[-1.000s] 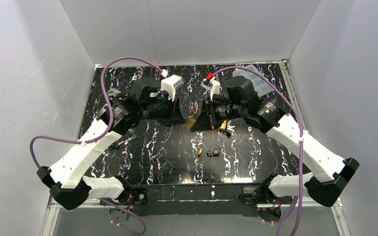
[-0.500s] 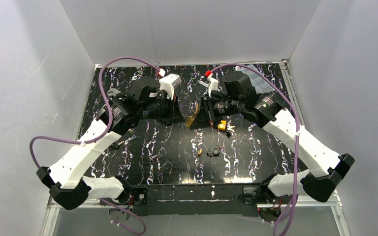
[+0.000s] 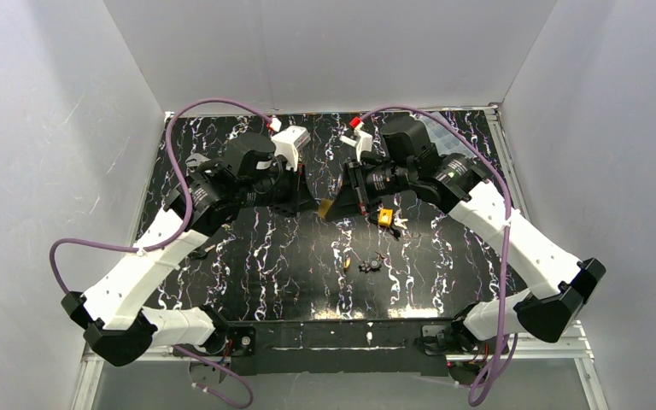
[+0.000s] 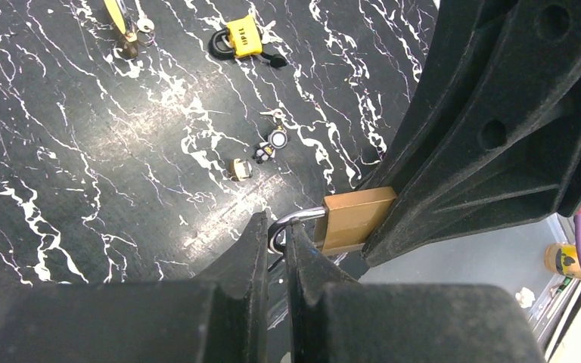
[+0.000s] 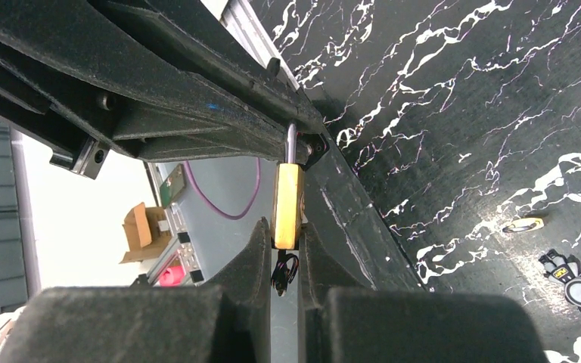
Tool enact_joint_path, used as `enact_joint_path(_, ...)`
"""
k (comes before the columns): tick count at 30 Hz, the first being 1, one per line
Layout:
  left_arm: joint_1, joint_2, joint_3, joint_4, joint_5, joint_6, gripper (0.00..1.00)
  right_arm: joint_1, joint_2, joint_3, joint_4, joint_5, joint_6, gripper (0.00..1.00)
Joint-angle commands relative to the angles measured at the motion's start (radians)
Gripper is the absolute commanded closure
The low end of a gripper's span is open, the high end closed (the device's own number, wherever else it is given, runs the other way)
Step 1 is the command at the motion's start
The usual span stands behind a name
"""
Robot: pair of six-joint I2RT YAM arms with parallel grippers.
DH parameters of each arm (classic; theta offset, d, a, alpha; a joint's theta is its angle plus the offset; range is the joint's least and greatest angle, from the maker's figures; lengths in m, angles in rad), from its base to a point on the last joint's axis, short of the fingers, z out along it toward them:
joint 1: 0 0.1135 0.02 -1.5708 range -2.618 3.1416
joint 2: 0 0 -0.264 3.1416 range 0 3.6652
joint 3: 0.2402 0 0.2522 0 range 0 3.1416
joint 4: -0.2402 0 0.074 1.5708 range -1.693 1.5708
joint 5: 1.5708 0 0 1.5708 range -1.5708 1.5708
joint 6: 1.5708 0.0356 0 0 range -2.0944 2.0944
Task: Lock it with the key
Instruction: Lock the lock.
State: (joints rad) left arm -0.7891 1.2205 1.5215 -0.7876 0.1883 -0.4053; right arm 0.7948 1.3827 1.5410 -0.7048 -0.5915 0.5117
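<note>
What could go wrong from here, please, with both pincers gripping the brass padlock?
The left pincer pinches only the thin shackle of the lock, so it could slip or twist out. The right pincer clamps the same lock's body, so any mismatched arm motion may wrench it loose. Neither pincer is free for the key, which I cannot clearly make out.

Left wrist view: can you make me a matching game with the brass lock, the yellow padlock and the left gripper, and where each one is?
Column one:
1. brass lock
2. yellow padlock
3. left gripper

Column two:
A. lying on the table
B. closed at the silver shackle
C. pinched in the right gripper

Pairs: 1-C, 2-A, 3-B.
</note>
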Motion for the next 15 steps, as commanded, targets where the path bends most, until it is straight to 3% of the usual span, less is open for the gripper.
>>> enact_joint_path(1, -0.151, -0.006, 0.046, 0.44, 0.532, -0.14, 1.0, 0.04, 0.147, 0.032, 0.427, 0.068, 0.02, 0.99)
enact_joint_path(4, -0.151, -0.02, 0.055, 0.361, 0.422, -0.094, 1.0, 0.039, 0.141, 0.026, 0.426, 0.073, 0.02, 0.99)
enact_joint_path(9, -0.149, -0.056, 0.078, 0.185, 0.076, -0.02, 1.0, 0.01, 0.089, -0.021, 0.444, 0.061, 0.026, 0.99)
enact_joint_path(12, -0.134, -0.077, 0.1, 0.104, -0.102, 0.001, 1.0, -0.035, 0.02, -0.107, 0.52, 0.01, 0.064, 0.78)
enact_joint_path(15, -0.108, -0.085, 0.133, 0.048, -0.172, 0.016, 1.0, -0.085, -0.061, -0.234, 0.665, -0.063, 0.127, 0.56)
